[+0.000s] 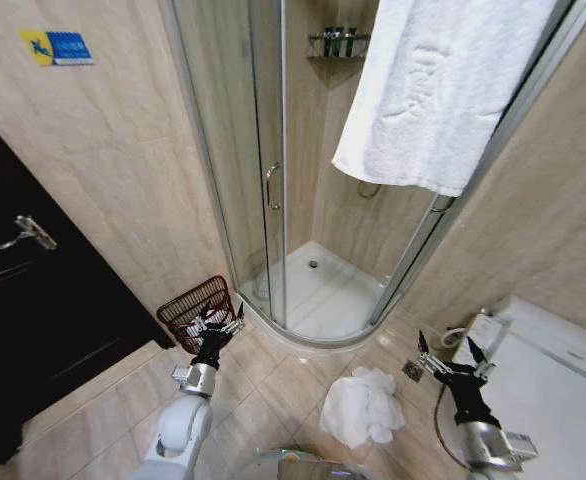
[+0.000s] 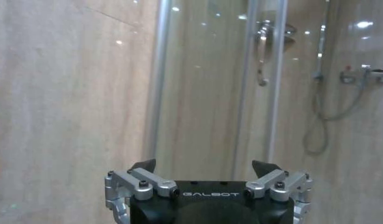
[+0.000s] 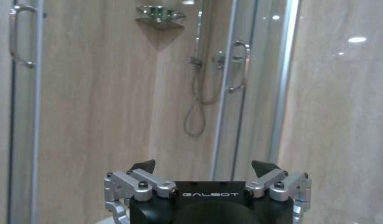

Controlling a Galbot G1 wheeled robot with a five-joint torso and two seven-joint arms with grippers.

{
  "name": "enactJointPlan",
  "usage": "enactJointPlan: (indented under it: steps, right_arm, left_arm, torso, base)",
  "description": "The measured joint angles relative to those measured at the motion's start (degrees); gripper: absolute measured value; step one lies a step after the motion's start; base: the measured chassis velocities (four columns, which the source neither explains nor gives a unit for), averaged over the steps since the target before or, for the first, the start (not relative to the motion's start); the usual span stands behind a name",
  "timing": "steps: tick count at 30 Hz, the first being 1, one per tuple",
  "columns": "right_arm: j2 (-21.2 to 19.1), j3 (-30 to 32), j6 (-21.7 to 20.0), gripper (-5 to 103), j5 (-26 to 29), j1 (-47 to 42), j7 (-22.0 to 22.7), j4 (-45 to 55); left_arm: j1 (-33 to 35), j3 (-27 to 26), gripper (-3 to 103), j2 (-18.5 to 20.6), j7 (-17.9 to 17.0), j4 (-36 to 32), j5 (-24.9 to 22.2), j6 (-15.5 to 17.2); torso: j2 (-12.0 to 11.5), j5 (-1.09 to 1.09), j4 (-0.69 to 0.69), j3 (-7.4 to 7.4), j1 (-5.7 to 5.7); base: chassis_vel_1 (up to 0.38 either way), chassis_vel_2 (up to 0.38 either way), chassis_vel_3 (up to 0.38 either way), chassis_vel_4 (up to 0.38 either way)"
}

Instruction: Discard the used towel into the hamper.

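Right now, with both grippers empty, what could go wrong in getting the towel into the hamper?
1. Two towels: a crumpled towel on the floor and a hanging towel on the shower frame; the wrong one might be grabbed.
2. The hamper sits right behind the open left gripper, which could knock it.
3. The open right gripper is close to the toilet, so a swing may clip it.

A crumpled white towel (image 1: 361,406) lies on the floor at lower centre-right. The reddish-brown wire hamper (image 1: 193,308) stands tilted at centre-left, by the wall.
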Motion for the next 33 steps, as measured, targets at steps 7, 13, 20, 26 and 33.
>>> enactJointPlan:
  steps: [7,13,20,26,33]
  right_arm:
    - [0.0,0.0,-0.5,100,-0.3,0.1,-0.1,0.1]
    - [0.0,0.2,-0.5,100,-0.4,0.1,-0.1,0.6]
    - [0.0,0.2,-0.7,100,-0.2,0.2,-0.1,1.2]
    - [0.0,0.6,-1.1,100,0.2,0.6,0.9,1.7]
    - [0.0,1.9,-2.5,100,1.2,1.1,1.8,2.3]
  left_arm:
    - [-1.4,-1.7,100,-1.6,-0.6,0.7,0.3,-0.6]
    - [-1.9,-2.0,100,-1.7,-0.4,0.7,0.6,-1.2]
    - [-1.2,-1.9,100,-1.6,-0.9,0.2,0.6,-0.7]
    - [-0.7,-1.3,100,-1.6,-1.5,-0.3,-0.3,-0.3]
    - [-0.7,-1.5,100,-1.6,-1.5,-0.3,-0.3,-0.6]
  torso:
    - [0.4,0.00,0.02,0.18,0.12]
    - [2.0,0.00,0.00,1.05,0.93]
    - [5.0,0.01,0.01,2.62,2.29]
    - [7.0,0.01,0.01,3.75,3.21]
    - [7.8,0.00,0.01,4.17,3.57]
  base:
    - [0.050,0.043,0.025,0.038]
    - [0.000,0.000,0.000,0.000]
    - [0.000,0.000,0.000,0.000]
    - [0.000,0.000,0.000,0.000]
    - [0.000,0.000,0.000,0.000]
